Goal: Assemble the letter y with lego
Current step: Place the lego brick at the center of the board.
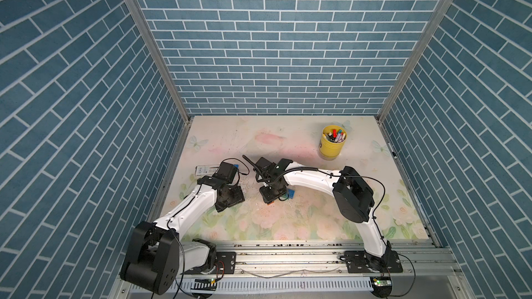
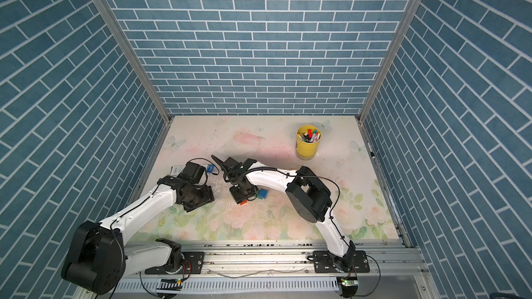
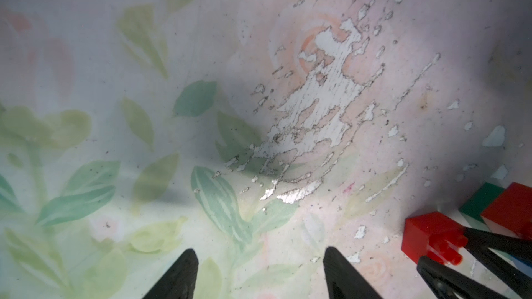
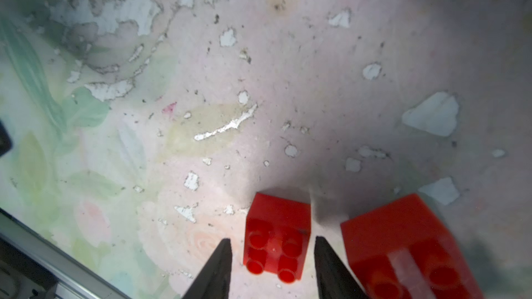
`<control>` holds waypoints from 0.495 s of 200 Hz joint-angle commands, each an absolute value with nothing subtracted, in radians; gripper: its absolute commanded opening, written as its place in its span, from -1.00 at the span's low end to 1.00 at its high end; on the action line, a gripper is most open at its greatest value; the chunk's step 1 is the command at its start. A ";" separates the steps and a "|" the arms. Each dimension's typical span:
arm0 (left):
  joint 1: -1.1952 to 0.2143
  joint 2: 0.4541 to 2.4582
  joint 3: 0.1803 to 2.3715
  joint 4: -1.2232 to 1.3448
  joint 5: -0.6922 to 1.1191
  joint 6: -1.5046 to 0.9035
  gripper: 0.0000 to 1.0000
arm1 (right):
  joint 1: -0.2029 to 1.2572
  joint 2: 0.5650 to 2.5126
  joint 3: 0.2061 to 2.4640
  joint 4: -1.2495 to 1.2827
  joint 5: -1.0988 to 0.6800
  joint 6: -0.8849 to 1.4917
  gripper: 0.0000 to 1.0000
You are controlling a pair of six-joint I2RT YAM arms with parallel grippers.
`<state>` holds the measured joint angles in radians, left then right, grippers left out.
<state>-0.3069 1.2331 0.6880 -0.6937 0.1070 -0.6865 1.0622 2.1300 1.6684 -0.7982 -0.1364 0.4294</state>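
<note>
The right gripper [image 4: 273,266] is straddling the small red brick [image 4: 276,237] low in the right wrist view. Its fingers are standing spread, with a sliver of table showing on each side, so they are flanking the brick rather than pinching it. The brick is sitting studs-up on the table, on its own. Just beside it, at the lower right of that view, the second red brick [image 4: 403,243] is lying apart from it. In the left wrist view this second one is sitting against a green brick [image 3: 480,202]. A blue brick [image 2: 262,194] is showing right next to them in a top view; whether it is joined I cannot tell. The left gripper [image 3: 262,274] is hovering over bare table, fingers spread wide and holding nothing.

Further up the frame, a second blue brick [image 1: 235,165] is lying well apart, by the left arm's wrist. No white brick is showing. So the Y is looking only partly built: a small cluster is forming, while at least one red and one blue are waiting to be added.

The floral tabletop [image 1: 288,145] is flaking, with a big worn patch [image 3: 322,104] exposing white. Toward the upper right of the table a yellow cup [image 1: 332,148] is holding marker pens [image 1: 335,135]. Blue brick-pattern walls [image 1: 273,38] are enclosing the cell.
</note>
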 commanded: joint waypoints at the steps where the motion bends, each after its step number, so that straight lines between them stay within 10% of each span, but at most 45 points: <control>1: -0.301 1.240 0.687 -0.687 0.130 -0.669 0.44 | 1.065 2.011 1.650 -0.821 -0.135 0.376 -0.05; 99: -0.362 1.207 0.648 -0.590 0.267 -0.666 0.44 | 0.947 1.856 1.465 -0.777 -0.144 0.200 0.10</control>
